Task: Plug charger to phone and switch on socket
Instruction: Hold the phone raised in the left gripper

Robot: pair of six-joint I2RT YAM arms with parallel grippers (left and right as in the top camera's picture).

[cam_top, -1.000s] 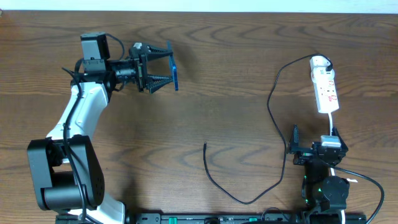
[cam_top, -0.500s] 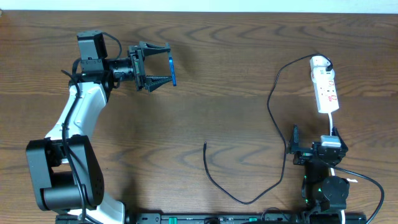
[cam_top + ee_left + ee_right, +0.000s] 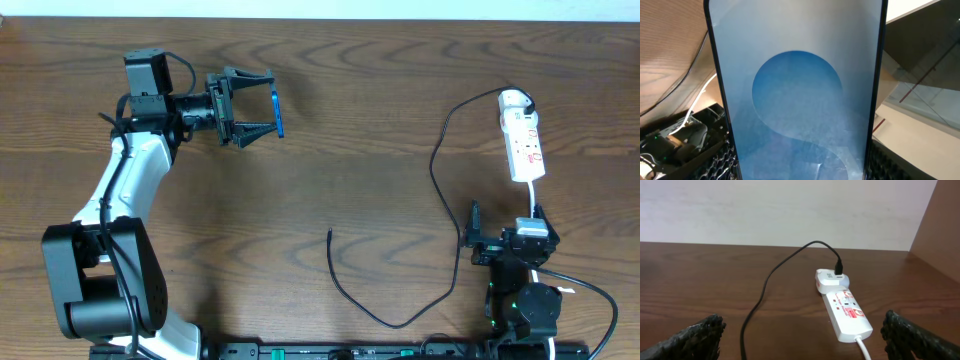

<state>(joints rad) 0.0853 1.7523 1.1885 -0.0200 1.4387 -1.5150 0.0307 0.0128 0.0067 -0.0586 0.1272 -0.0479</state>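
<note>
My left gripper (image 3: 268,103) is shut on the phone (image 3: 277,112), held edge-on at the far left of the table. In the left wrist view the phone's blue screen with a darker circle (image 3: 795,100) fills the frame between my fingers (image 3: 715,160). The charger's black cable (image 3: 433,165) runs from a white adapter on the socket (image 3: 523,140) down in a long loop. Its free plug tip (image 3: 330,234) lies mid-table. My right gripper (image 3: 505,218) is open and empty, just in front of the socket's cord end. The socket (image 3: 847,312) and cable (image 3: 765,287) show in the right wrist view.
The white power-strip cord (image 3: 533,195) runs from the socket toward my right arm's base. The cable loop (image 3: 400,324) lies near the front edge. A pale wall stands behind the table's far edge (image 3: 790,210).
In the first half second my left gripper shifted slightly left and turned with the phone. Since then nothing has moved. The right arm and cable are still.
</note>
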